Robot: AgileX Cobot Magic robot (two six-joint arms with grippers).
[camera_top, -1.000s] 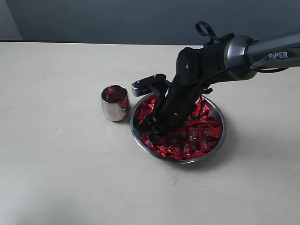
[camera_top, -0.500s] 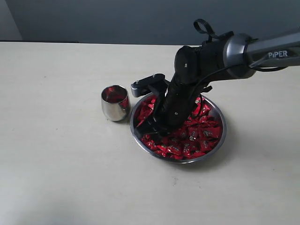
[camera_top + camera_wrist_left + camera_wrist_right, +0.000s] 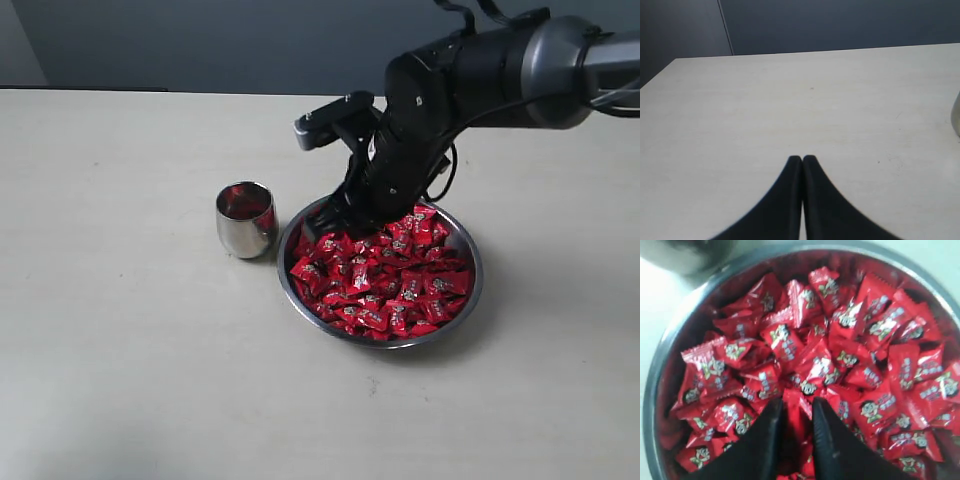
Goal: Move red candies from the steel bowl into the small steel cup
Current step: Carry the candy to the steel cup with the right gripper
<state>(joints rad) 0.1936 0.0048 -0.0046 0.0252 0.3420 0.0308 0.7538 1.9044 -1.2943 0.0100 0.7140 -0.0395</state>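
The steel bowl (image 3: 474, 290) holds many red candies (image 3: 390, 278) in shiny wrappers. My right gripper (image 3: 332, 217) hangs just above the pile at the bowl's far left side, near the rim. In the right wrist view the right gripper (image 3: 797, 406) is shut on one red candy (image 3: 799, 415), with the heap of red candies (image 3: 840, 340) and the bowl's rim (image 3: 670, 342) below it. The small steel cup (image 3: 246, 218) stands upright just left of the bowl and shows red inside. My left gripper (image 3: 802, 160) is shut and empty over bare table.
The table (image 3: 130, 360) is pale and bare around the bowl and cup. A dark wall runs behind its far edge. The cup's side (image 3: 956, 116) just shows at the edge of the left wrist view.
The right gripper closed in the pile, then rose out of the candies and drew back toward the bowl's far left rim with one candy in its jaws.
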